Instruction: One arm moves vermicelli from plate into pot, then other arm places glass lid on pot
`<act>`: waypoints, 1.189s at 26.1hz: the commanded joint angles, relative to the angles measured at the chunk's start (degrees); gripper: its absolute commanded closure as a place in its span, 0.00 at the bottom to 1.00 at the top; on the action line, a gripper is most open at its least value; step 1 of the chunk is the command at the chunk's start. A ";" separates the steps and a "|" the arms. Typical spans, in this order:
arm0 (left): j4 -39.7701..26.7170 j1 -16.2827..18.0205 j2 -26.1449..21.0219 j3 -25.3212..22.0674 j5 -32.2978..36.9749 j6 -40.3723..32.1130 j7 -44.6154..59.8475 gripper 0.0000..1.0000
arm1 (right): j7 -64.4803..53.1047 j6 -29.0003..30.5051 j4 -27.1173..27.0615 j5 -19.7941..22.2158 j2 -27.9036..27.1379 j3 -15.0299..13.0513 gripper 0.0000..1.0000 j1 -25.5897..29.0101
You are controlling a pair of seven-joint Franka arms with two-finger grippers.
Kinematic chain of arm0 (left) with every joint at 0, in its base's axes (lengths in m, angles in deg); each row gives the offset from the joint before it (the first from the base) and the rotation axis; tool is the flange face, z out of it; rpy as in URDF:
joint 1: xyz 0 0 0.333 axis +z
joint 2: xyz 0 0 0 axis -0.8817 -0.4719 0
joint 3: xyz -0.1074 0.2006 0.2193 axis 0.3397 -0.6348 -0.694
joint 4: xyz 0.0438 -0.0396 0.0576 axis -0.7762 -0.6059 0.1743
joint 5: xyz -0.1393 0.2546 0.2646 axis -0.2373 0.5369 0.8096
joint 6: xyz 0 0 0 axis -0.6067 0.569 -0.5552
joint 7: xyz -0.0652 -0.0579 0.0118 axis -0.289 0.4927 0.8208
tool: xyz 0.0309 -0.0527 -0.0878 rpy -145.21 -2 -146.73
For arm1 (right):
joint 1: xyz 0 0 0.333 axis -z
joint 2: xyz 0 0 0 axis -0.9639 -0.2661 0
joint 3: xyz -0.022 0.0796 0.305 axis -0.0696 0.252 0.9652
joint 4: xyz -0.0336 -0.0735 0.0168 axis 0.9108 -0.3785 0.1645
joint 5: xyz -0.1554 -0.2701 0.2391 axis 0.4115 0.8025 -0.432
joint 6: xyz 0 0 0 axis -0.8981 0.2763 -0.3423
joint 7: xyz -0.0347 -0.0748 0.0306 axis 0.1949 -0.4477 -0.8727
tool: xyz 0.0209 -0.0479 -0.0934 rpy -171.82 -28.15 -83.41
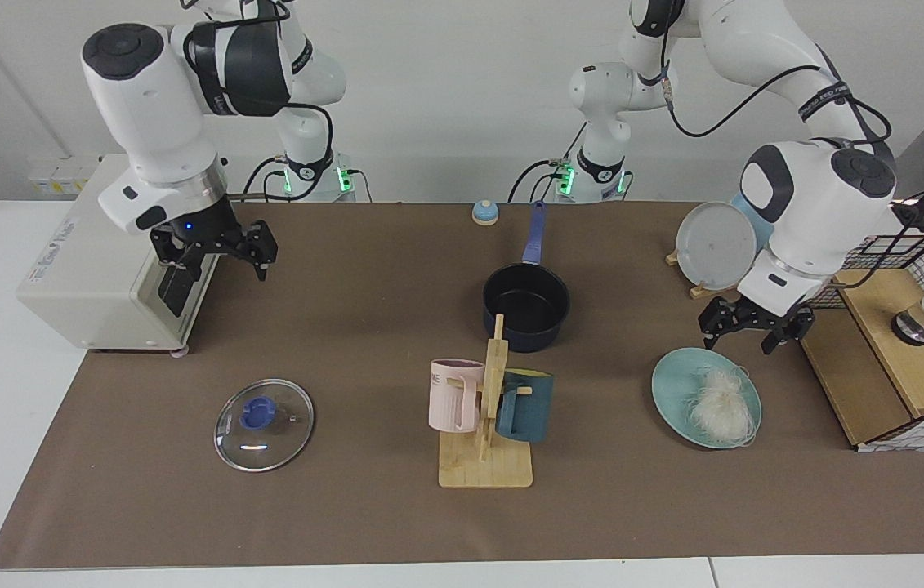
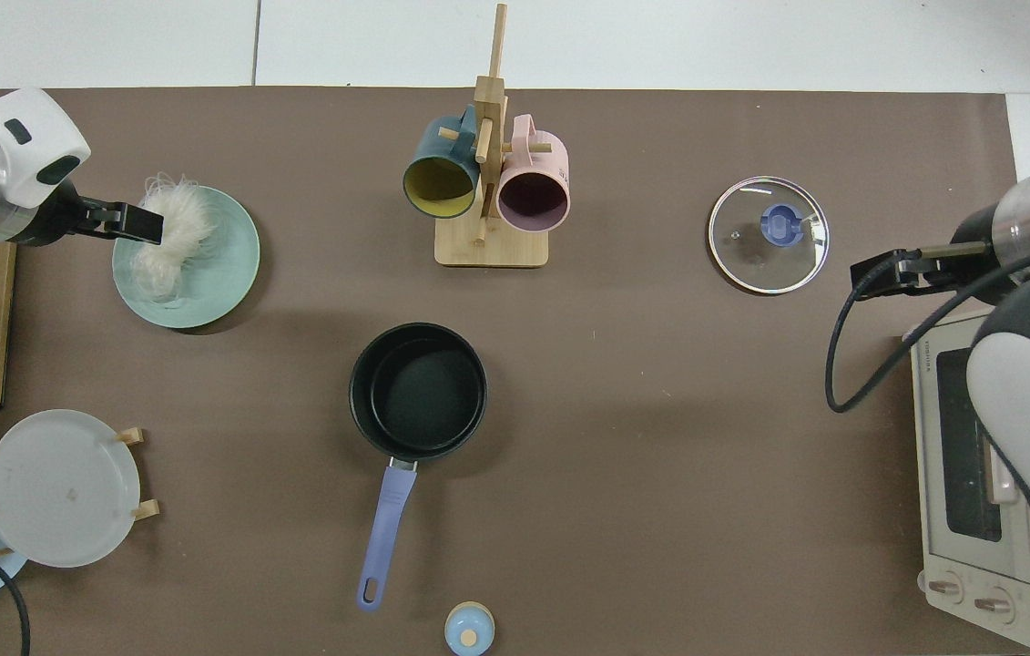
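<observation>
Two grippers we see, both open and empty: left gripper (image 1: pixel 747 327) above the flat teal-green plate (image 1: pixel 674 392) of white vermicelli (image 1: pixel 719 404) at right; right gripper (image 1: pixel 216 253) upper left.

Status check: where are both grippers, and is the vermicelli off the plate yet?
Left gripper open above plate. Vermicelli on plate; pot empty. Right gripper open by toaster oven.

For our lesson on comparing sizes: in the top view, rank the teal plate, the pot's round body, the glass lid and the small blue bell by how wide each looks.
1. Teal plate, widest.
2. Pot, a little narrower.
3. Glass lid, slightly narrower than the pot; these two are close.
4. Small blue bell, by far the smallest.
</observation>
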 commanded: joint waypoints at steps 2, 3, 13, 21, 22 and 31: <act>-3.26 1.00 -1.96 -0.15 0.48 6.19 -0.86 0.00 | -1.96 1.26 -15.87 -0.19 -14.64 -0.21 0.00 0.76; -3.44 1.00 -2.40 -0.15 0.48 7.06 -0.86 0.00 | -1.96 2.40 -16.76 -0.19 -16.58 -0.04 0.00 1.02; -5.81 1.09 -6.09 -0.41 1.00 15.51 -0.42 0.00 | -1.69 10.75 -16.07 -0.19 -23.80 0.05 0.00 -0.11; -5.90 0.91 -7.85 -0.41 1.27 17.88 1.60 0.00 | -1.61 23.50 -3.42 -1.16 -22.22 0.23 0.00 0.85; -5.90 0.91 -8.03 -0.41 1.27 17.97 1.69 0.00 | -1.52 23.59 -2.45 -1.25 -22.05 0.23 0.00 0.85; -7.22 0.38 -9.34 -0.50 1.27 19.73 4.59 0.00 | -1.96 25.97 1.69 -1.16 -20.81 0.23 0.00 1.55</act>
